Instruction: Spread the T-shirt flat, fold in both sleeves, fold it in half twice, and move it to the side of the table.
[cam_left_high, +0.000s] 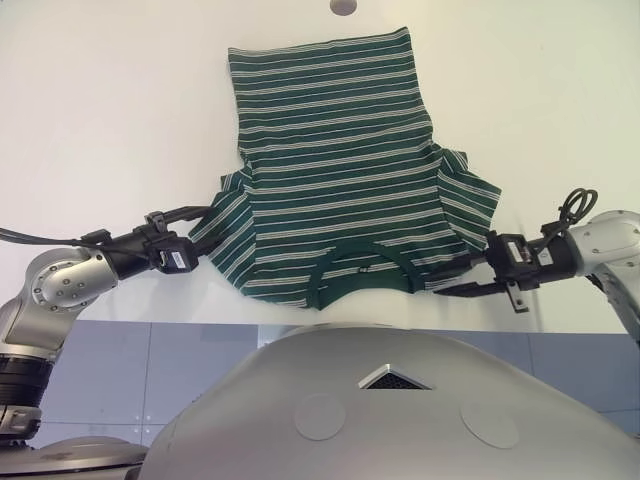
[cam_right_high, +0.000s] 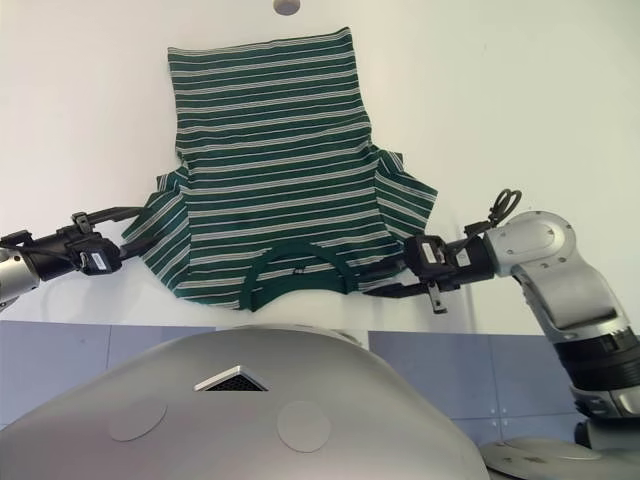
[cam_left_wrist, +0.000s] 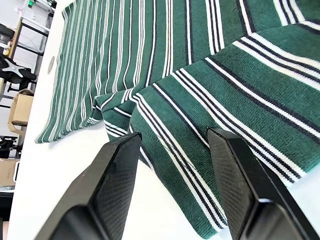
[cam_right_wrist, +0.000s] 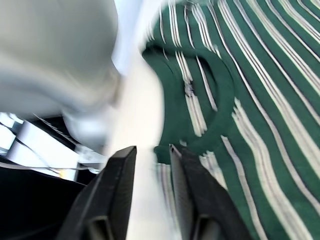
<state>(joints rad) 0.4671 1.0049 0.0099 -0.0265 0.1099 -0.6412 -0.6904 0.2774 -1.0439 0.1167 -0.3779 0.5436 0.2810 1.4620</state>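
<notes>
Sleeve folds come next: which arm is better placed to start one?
Left, probably. The left end effector is open over the hem of the left sleeve, ready to pinch it. The right end effector sits beside the collar, away from its sleeve.

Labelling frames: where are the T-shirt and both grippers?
T-shirt (cam_left_high: 340, 150), left eye view, middle of body.
left gripper (cam_left_wrist: 176, 136), left wrist view, midway between fingertips.
right gripper (cam_right_wrist: 152, 150), right wrist view, midway between fingertips.

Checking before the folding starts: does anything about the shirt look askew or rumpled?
Yes. The green striped T-shirt lies slightly skewed on the white table, and both sleeves are rumpled: the left sleeve folds over itself, the right sleeve bunches against the body.
</notes>
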